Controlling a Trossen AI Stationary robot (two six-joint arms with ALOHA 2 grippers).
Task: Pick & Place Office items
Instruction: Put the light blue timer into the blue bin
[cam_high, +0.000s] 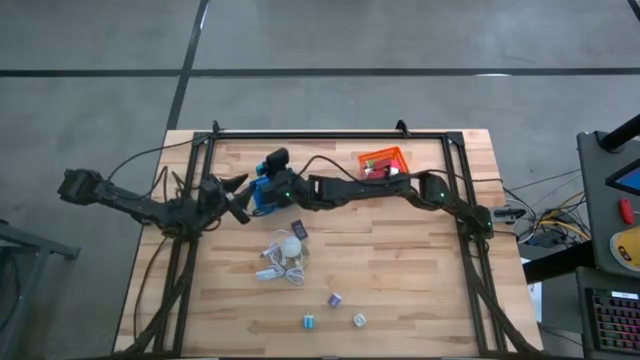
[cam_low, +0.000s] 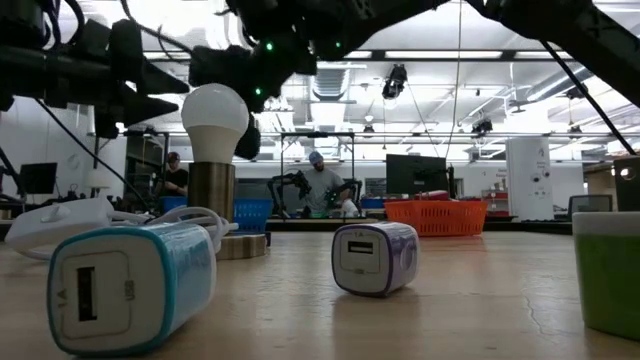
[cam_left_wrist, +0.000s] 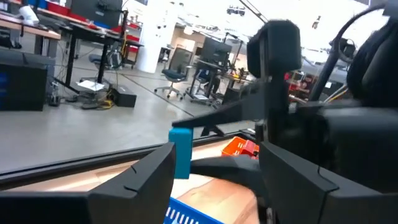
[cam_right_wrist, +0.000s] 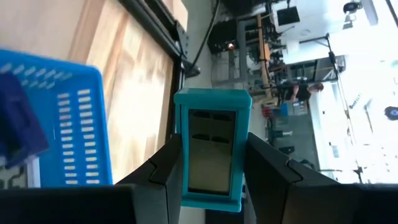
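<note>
Wooden planks make up the table (cam_high: 400, 270), where both arms meet over the blue basket (cam_right_wrist: 56, 118) near its far edge. Right gripper (cam_right_wrist: 211, 177) has its jaws clamped on a teal block (cam_right_wrist: 211, 152), holding it aloft beside the basket, so the step in hand looks like handing over or dropping this item. Left gripper (cam_left_wrist: 214, 180) hovers just next to it, fingers parted and empty. Next, the block needs grasping by the left gripper before release. Other small cubes (cam_high: 334, 299) wait on the near table, and an orange basket (cam_high: 383, 160) sits well apart.
</note>
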